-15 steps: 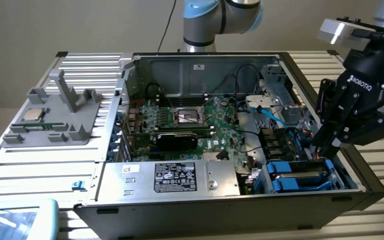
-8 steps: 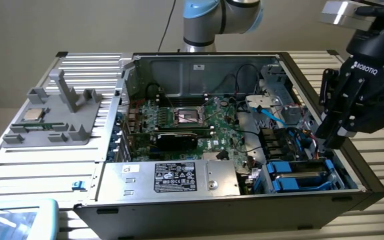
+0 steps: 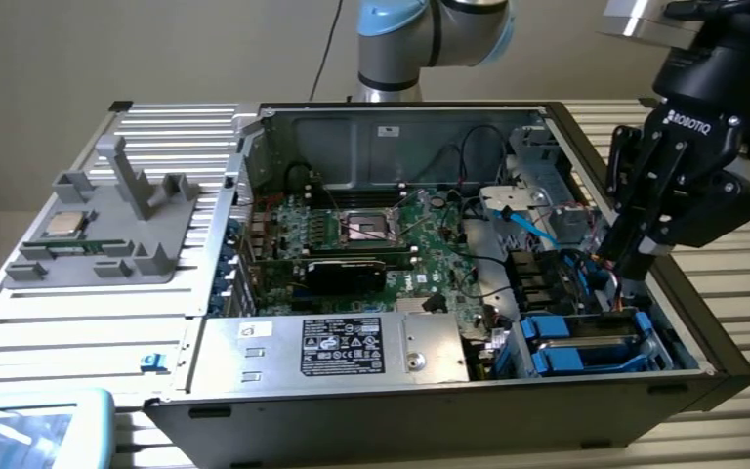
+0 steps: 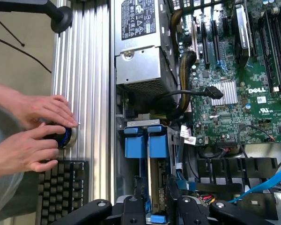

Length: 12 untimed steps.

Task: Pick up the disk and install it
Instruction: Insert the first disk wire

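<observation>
We see the gripper [image 3: 632, 262] down in the case [image 3: 687, 337], over the drive bay.

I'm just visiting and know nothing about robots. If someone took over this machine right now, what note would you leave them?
Gripper: down inside the open computer case, at the exterior view's right, right above the blue drive bay. I cannot tell whether it has hold of anything.
Disk: appears to stand edge-on in the bay, directly under the gripper.
Done: the disk has been brought to the bay.
Left: confirm the disk is fully seated; the pictures don't settle that.
Note: a person's hands rest on a knob beside the keyboard, outside the case.
</observation>
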Tool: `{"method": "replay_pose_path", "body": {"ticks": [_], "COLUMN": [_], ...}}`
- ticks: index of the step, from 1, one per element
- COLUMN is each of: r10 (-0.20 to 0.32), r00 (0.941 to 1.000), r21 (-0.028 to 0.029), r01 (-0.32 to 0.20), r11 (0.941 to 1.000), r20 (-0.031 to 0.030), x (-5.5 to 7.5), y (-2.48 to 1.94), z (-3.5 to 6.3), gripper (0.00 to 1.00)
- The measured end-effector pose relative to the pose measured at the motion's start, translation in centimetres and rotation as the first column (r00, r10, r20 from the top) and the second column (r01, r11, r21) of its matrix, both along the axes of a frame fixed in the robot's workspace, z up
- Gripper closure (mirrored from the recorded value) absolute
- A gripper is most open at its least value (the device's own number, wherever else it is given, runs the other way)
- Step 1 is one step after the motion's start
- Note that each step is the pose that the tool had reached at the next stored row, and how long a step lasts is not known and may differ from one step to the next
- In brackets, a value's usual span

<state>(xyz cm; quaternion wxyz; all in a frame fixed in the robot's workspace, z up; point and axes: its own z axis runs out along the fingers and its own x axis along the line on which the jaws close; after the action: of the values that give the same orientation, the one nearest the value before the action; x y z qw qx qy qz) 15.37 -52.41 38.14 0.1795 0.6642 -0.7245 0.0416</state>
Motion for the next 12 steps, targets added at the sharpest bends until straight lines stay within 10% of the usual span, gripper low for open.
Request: {"method": "replay_pose_path", "body": {"ticks": [12], "r10": [0.000], "r00": [1.0000], "r21": [-0.0022], "r01": [0.000], "r11": [1.0000], "r20": [-0.0002], "x": [-0.09], "y": [0.23], "z": [0.00], "gripper": [0.69]}}
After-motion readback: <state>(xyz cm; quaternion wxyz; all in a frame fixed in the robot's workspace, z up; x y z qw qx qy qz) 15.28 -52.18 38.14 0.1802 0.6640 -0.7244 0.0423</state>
